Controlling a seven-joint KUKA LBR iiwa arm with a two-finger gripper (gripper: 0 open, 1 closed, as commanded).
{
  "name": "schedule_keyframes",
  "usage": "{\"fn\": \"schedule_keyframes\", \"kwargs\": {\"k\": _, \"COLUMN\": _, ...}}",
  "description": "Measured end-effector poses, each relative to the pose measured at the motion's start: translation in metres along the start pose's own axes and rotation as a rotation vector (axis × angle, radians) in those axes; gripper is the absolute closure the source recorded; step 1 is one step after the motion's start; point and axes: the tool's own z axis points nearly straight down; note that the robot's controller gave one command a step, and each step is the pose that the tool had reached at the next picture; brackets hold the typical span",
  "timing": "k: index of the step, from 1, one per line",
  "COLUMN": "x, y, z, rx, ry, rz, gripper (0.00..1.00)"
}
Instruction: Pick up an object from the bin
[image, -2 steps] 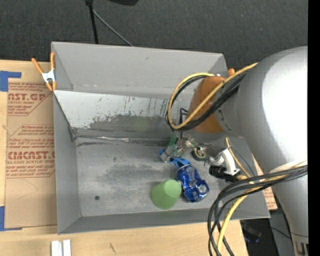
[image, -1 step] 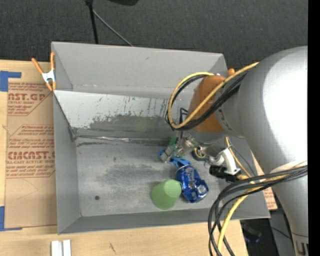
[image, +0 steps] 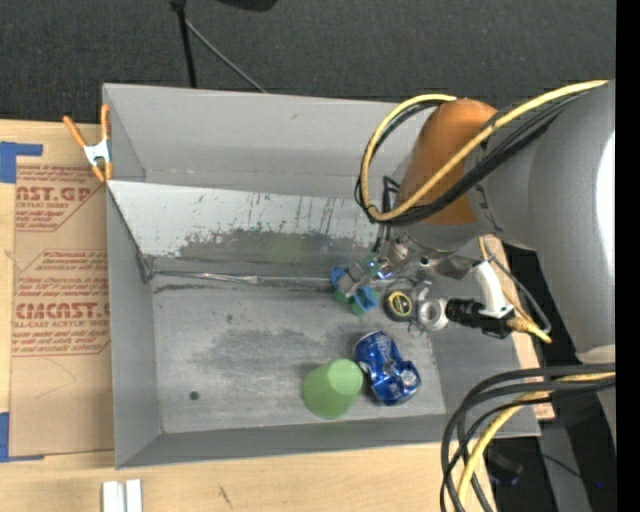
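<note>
From my remote station I take the green cone-shaped thing (image: 332, 388) as my marker; it lies on its side on the floor of the grey bin (image: 130, 300), close to the bin's near wall. Touching its right side is a crumpled blue wrapper-like thing (image: 386, 368) with shiny white print. Those two sit together as a pair.

The gripper (image: 372, 283) is up and to the right of the green thing, well apart from it and low over the bin floor, where the floor meets the sloping far wall. Just at its tip, on the side facing the green thing's upper left, I see a small blue-and-teal piece (image: 350, 288). I cannot tell whether the gripper has hold of that piece or only stands against it, and I cannot tell how far the gripper is open.

Above and to the right of the green thing, the arm's orange cover (image: 450, 160) and looped yellow cables (image: 400, 120) lean in over the bin's right rim. To the left of the green thing the bin floor is bare scuffed metal.
</note>
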Motion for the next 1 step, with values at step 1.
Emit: {"fn": "schedule_keyframes", "kwargs": {"k": 1, "x": -0.0004, "y": 0.0013, "z": -0.0359, "rx": 0.003, "ry": 0.001, "rz": -0.002, "gripper": 1.0}}
